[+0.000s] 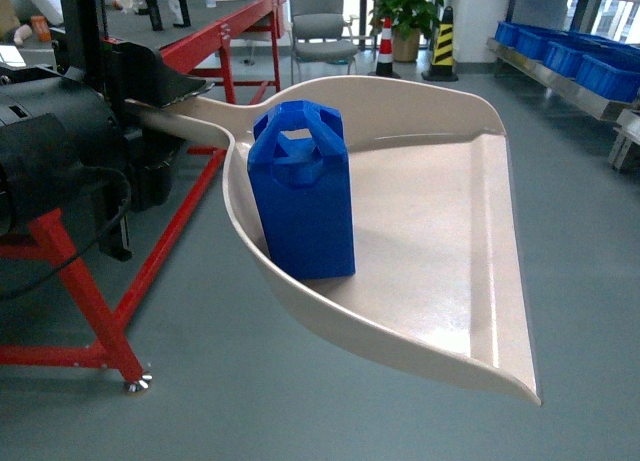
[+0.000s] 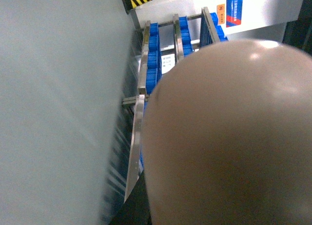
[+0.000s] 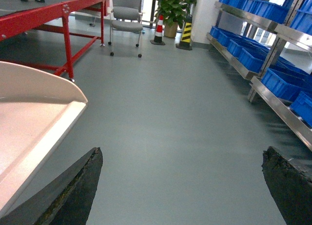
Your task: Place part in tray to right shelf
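Head view: tray [image 1: 420,251] held level in mid-air above grey floor [image 1: 300,401], handle running left into the dark bulk of the left arm [image 1: 60,151] at frame edge. Left gripper's dark finger visible; fingers closed on the handle, right where the arm ends. Part [image 1: 300,191] standing upright inside tray, at the rear near the handle root, back against the curved rear wall, handle holes on top. Flat lip of tray pointing right and toward the camera.

Left wrist view: mostly filled by blurred beige tray underside [image 2: 229,137]; beyond it, steel shelf [image 2: 141,103] with blue crates [image 2: 153,64], seen rotated.

Right wrist view: right gripper [image 3: 180,186] low and level, pointing forward over floor, fingers [image 3: 73,191] spread wide apart, nothing between them. Tray corner [image 3: 39,117] just to its left, not touching. Shelf [image 3: 273,54] with crates along right side, well apart from tray. Red table [image 3: 53,15], chair [image 3: 126,12], plant [image 3: 173,5] in background.
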`<state>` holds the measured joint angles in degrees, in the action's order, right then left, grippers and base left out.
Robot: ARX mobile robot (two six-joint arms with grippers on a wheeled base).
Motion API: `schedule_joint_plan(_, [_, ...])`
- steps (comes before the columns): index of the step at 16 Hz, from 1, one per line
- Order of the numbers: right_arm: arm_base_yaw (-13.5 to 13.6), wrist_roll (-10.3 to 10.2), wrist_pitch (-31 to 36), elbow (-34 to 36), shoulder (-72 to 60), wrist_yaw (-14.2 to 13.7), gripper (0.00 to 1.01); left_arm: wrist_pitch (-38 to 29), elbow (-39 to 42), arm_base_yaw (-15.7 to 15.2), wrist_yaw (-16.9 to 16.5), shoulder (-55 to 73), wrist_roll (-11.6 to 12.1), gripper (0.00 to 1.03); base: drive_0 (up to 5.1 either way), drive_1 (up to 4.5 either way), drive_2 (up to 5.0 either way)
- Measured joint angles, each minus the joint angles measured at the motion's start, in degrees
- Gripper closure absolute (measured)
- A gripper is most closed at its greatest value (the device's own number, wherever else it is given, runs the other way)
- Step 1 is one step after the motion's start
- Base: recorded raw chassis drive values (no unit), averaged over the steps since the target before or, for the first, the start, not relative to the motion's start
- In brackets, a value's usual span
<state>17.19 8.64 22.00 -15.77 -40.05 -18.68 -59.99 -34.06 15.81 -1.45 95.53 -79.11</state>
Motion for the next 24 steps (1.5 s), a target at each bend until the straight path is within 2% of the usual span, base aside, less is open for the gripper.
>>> schedule_joint_plan(2, [-0.1,0.0,0.0,0.0,0.0,-0.4,0.03,0.0,0.0,0.7,-0.8,0.0,0.0,0.84,5.0,-2.28,-2.3])
schedule_joint_plan(4, [0.0,0.0,0.0,0.0,0.0,-0.4,0.03,-0.2,0.0,0.2,-0.2,0.0,0.0,0.84,5.0,-2.28,-2.3])
schedule_joint_plan(24, [0.0,0.0,-0.1,0.0,0.0,-0.2,0.03,-0.2,0.0,-0.1,0.2,0.0,0.0,0.84,0.0,4.32,-4.3])
